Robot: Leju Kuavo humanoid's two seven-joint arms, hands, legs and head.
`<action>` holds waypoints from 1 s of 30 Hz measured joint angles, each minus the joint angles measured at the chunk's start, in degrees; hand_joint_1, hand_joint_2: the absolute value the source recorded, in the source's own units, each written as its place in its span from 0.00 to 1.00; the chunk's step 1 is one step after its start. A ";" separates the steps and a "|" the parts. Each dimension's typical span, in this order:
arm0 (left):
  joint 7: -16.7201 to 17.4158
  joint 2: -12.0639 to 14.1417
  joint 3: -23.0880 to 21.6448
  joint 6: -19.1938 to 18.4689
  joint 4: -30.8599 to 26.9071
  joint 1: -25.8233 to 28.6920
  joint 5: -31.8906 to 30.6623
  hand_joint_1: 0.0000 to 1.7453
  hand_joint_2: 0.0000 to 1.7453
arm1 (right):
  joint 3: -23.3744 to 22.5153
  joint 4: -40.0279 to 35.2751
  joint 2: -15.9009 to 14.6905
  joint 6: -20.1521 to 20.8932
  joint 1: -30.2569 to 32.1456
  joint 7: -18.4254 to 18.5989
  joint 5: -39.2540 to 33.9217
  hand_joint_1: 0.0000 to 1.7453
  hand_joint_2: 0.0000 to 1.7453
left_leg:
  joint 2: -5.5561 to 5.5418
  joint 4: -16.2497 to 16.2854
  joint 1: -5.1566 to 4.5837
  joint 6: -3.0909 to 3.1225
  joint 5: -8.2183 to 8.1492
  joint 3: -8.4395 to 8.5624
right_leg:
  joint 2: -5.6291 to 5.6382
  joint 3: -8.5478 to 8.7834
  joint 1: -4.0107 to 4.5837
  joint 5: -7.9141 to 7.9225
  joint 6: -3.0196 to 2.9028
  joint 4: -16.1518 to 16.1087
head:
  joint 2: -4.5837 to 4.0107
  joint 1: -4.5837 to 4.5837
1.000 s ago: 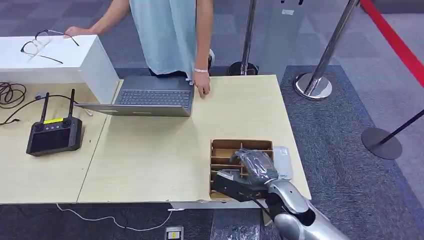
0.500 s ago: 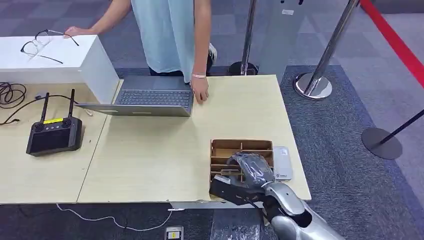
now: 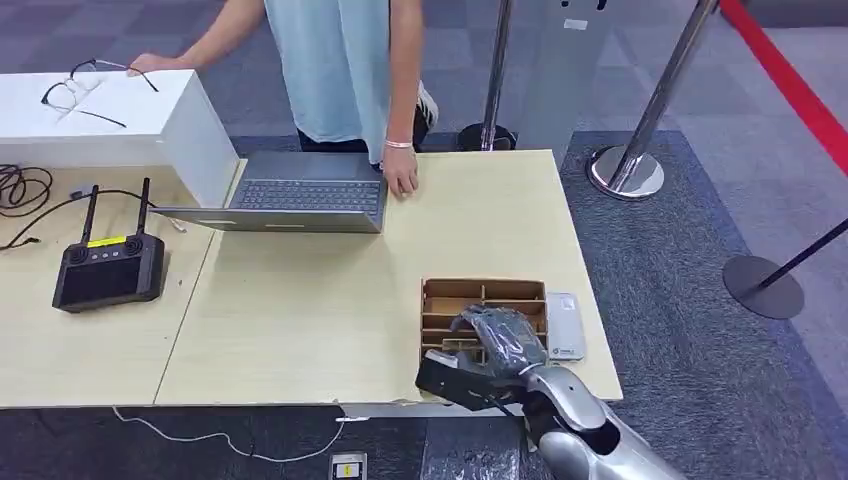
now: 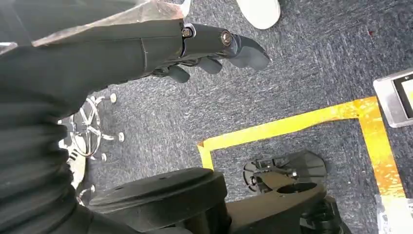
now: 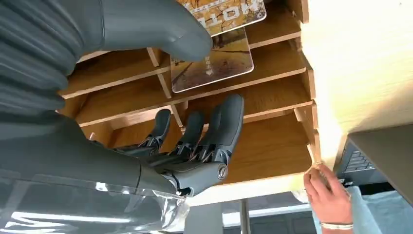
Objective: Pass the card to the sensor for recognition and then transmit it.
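A wooden divider box (image 3: 483, 291) stands at the table's near right. A white sensor device (image 3: 563, 327) lies flat just right of it. My right hand (image 3: 497, 345) reaches down into the box. In the right wrist view its fingers (image 5: 216, 129) sit in one slot. The thumb (image 5: 160, 29) lies over a yellow-brown card (image 5: 216, 61) in a neighbouring slot, and a second card (image 5: 229, 12) stands behind. The hand (image 5: 195, 151) grips nothing that I can see. My left hand (image 4: 195, 44) hangs over the carpet with loosely bent fingers, holding nothing.
A person stands at the far side with a hand (image 3: 401, 180) on the table beside an open laptop (image 3: 300, 195). A black remote controller (image 3: 107, 270) lies at the left, near a white box (image 3: 120, 120) with glasses on it. Metal stanchions (image 3: 628, 170) stand to the right of the table.
My right hand has slid a little towards the near edge of the box and sunk lower into it. The person's hand has shifted slightly beside the laptop.
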 joint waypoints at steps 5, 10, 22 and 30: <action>-0.20 0.00 0.00 0.11 0.00 -0.03 -0.02 0.00 1.00 | 0.04 0.44 0.35 -0.11 -0.03 -0.31 0.00 0.49 1.00 | 0.00 0.00 0.00 0.00 0.00 -0.01 | 0.00 -0.02 0.00 0.00 0.00 0.00 | 0.00 0.00; -0.20 0.00 0.00 0.09 0.00 -0.02 0.09 0.00 1.00 | 0.04 0.50 0.39 -0.28 0.00 -0.31 0.22 0.49 1.00 | 0.00 0.00 0.00 0.00 0.00 0.00 | 0.00 -0.02 0.00 0.00 0.00 0.00 | 0.00 0.00; -0.20 0.00 0.00 0.04 0.00 0.01 0.20 0.00 1.00 | -0.02 -0.42 0.33 -0.57 0.77 0.28 0.96 0.49 1.00 | 0.00 0.00 0.00 0.00 0.00 0.00 | 0.00 -0.03 0.00 0.00 0.00 0.00 | 0.00 0.00; -0.20 0.02 0.00 0.22 0.00 0.01 0.37 0.00 1.00 | -0.07 -0.57 0.33 -1.60 1.60 0.28 0.96 0.49 1.00 | 0.00 0.00 0.00 0.00 0.00 0.00 | 0.00 -0.04 0.00 0.00 0.00 0.00 | 0.00 0.00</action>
